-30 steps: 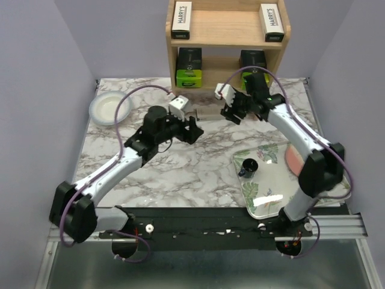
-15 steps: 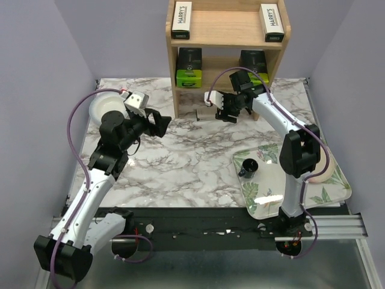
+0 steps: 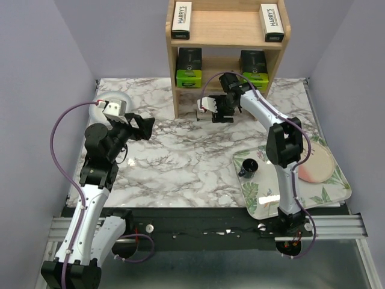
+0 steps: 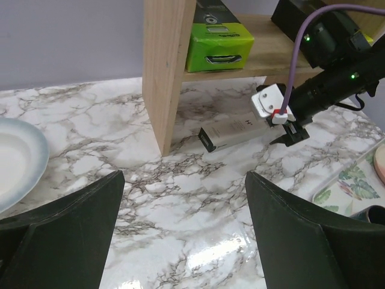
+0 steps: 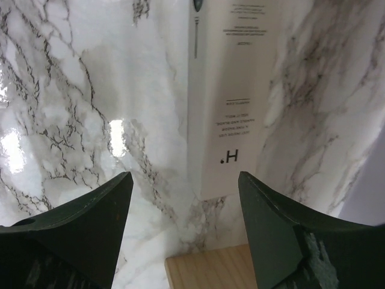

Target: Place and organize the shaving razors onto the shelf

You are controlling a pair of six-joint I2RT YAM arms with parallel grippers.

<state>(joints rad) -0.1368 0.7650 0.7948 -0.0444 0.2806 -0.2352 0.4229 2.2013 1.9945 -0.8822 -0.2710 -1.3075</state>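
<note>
The shelf [image 3: 228, 29] stands at the far edge of the marble table [image 3: 180, 162]. Its upper tier carries a left white box [image 3: 181, 18] and a right white box [image 3: 271, 22]. Its lower tier carries a left green-ended pack [image 3: 189, 67] and a right green-ended pack [image 3: 254, 65].

A loose white box [image 4: 231, 131] lies flat on the table under the shelf's lower tier. Its dark end is near the foot of the left side panel.

The right gripper [image 5: 183, 177] hangs directly above this box. Its fingers are spread wide, clear of the box, and grip nothing.

The left gripper [image 4: 180, 180] is well apart from the shelf, near a plate [image 4: 15, 162]. Its fingers are spread wide and empty.

A tray [image 3: 283, 180] holding a black cup [image 3: 248, 167] sits at the near right.
</note>
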